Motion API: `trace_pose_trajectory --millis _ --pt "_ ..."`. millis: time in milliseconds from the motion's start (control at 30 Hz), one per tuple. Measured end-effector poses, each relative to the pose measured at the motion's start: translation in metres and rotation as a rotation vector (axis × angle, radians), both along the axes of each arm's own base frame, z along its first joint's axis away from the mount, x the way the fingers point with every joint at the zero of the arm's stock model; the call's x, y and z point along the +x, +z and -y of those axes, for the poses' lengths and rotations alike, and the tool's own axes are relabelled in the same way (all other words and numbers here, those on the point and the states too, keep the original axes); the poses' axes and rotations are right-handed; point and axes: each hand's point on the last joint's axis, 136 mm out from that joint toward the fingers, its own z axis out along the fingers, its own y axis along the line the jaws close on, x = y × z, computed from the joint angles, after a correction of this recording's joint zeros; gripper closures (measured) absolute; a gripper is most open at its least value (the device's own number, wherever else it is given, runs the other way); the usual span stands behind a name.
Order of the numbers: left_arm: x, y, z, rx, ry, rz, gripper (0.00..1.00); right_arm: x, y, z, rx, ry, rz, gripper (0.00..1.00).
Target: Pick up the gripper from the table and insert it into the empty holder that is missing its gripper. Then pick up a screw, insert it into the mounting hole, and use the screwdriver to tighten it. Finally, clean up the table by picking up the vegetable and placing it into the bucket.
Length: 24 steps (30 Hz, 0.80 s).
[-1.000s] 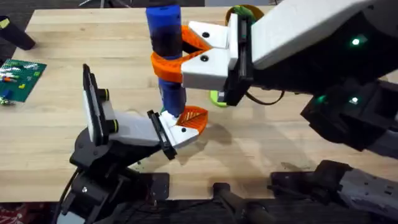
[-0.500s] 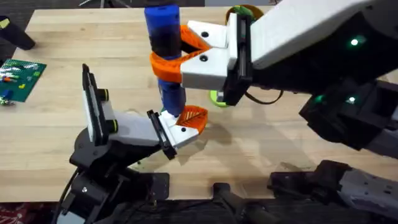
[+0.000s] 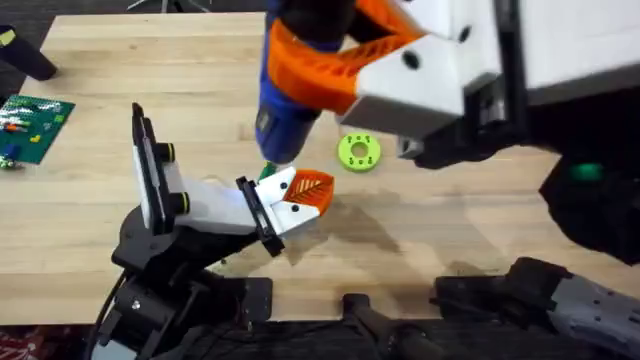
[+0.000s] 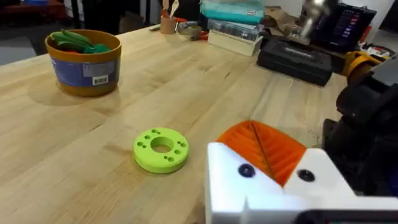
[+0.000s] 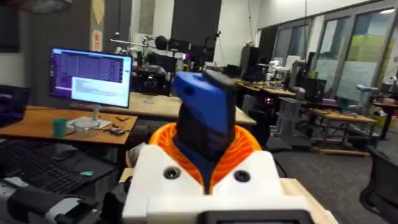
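So the thick blue cylindrical screwdriver [image 3: 292, 95], clamped in the right gripper [image 3: 345, 60], has just lifted off the small orange ribbed gripper piece [image 3: 305, 192] seated on the white holder block [image 3: 215, 205]; I'd guess tightening's done. That uncovers the lime-green round toy vegetable slice [image 3: 359, 152], lying mid-table with bare wood around it and the orange bucket [image 4: 84, 61] well apart. Can't tell whether the left gripper [image 4: 273, 168] is open.

We see the right pincer [image 5: 205, 177] closed around the screwdriver [image 5: 205, 118], whose blue body rises tilted toward eleven o'clock between the orange ribbed pads [image 5: 239, 149]. At nine o'clock a lit monitor [image 5: 91, 79] stands on a wooden surface [image 5: 37, 124], a green cup [image 5: 59, 127] beside it.
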Motion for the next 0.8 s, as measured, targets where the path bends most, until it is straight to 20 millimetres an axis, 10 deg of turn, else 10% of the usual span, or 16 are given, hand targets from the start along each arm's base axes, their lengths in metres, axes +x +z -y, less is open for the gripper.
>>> trace_pose_trajectory --millis 300,800 --pt "0.000 0.000 0.000 0.000 0.000 0.000 0.989 0.021 -0.011 0.006 -0.045 -0.064 -0.044 0.969" --pt "0.000 0.000 0.000 0.000 0.000 0.000 0.989 0.124 -0.077 0.066 -0.224 -0.467 -0.291 0.969"
